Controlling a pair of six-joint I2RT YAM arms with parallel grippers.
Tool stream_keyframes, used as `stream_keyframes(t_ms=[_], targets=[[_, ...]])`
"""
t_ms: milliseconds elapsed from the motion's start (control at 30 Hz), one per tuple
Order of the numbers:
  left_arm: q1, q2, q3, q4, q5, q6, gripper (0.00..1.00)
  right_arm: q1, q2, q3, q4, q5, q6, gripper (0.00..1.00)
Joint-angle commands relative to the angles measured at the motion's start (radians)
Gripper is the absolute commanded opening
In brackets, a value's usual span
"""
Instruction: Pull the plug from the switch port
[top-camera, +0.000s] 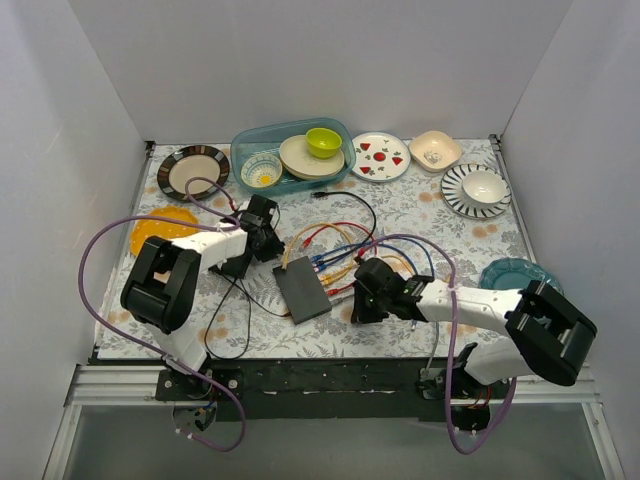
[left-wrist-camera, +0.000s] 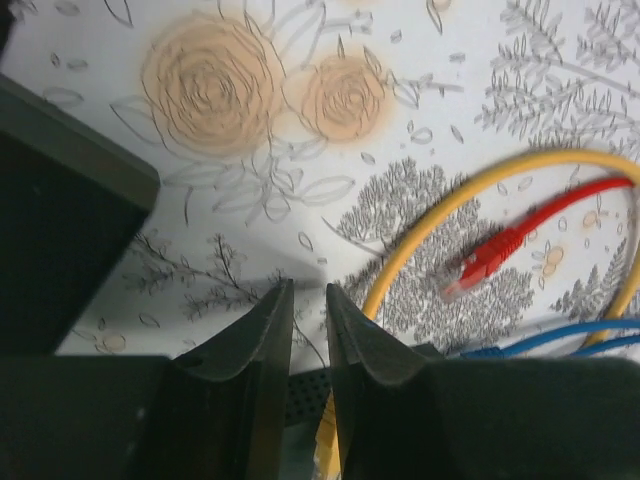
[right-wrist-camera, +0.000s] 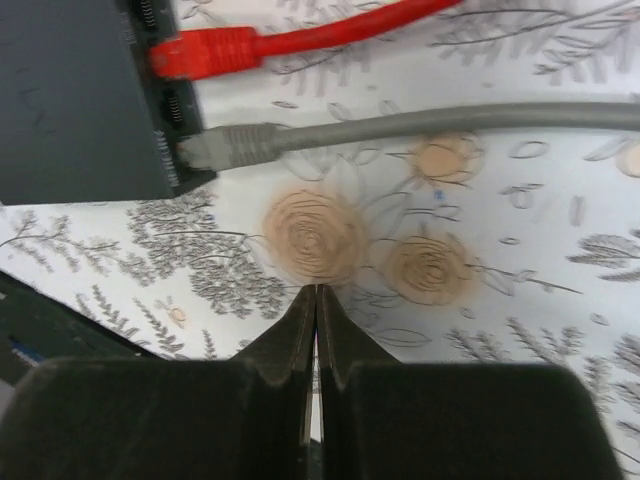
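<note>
Floral-patterned counter (top-camera: 420, 215) carries the switch (top-camera: 302, 290) at its centre, lying flat between the two arms, with a red plug (right-wrist-camera: 205, 50) and a grey plug (right-wrist-camera: 230, 145) seated in neighbouring sockets along its edge. The right fingers (right-wrist-camera: 290, 345) are pressed together on nothing, their tips near the grey plug but not touching it. The left fingers (left-wrist-camera: 262, 335) stand a narrow gap apart over the cloth, beside a yellow cable (left-wrist-camera: 450, 205).

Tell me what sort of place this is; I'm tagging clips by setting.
Likely a robot test cell, not a home: white panel walls box in a floral-clothed table holding dishes and a cabled switch.
</note>
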Motion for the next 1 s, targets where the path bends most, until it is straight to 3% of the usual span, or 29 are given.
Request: stream_keyframes(t_ms=[0, 133, 267, 333, 467, 733, 967], targets=[[0.036, 0.044, 0.02, 0.035, 0.03, 0.022, 0.2, 0.065, 0.04, 0.049, 0.151, -0.091, 0.044, 0.08], [0.039, 0.079, 0.032, 0.056, 0.116, 0.042, 0.17, 0.086, 0.135, 0.092, 0.171, -0.131, 0.074, 0.08], [0.039, 0.053, -0.033, 0.136, 0.316, 0.057, 0.16, 0.079, 0.218, 0.127, 0.176, -0.127, 0.084, 0.08], [0.039, 0.039, -0.072, 0.203, 0.445, 0.051, 0.16, 0.062, 0.235, 0.149, 0.165, -0.122, 0.082, 0.08], [0.038, -0.001, -0.158, 0.303, 0.57, 0.028, 0.16, -0.03, 0.267, 0.161, 0.147, -0.119, 0.074, 0.08], [0.015, -0.062, -0.242, 0.326, 0.607, 0.02, 0.16, -0.197, 0.344, 0.267, 0.089, -0.125, -0.054, 0.11], [0.01, -0.038, -0.216, 0.334, 0.604, 0.003, 0.17, -0.27, 0.508, 0.5, 0.01, -0.15, -0.136, 0.12]])
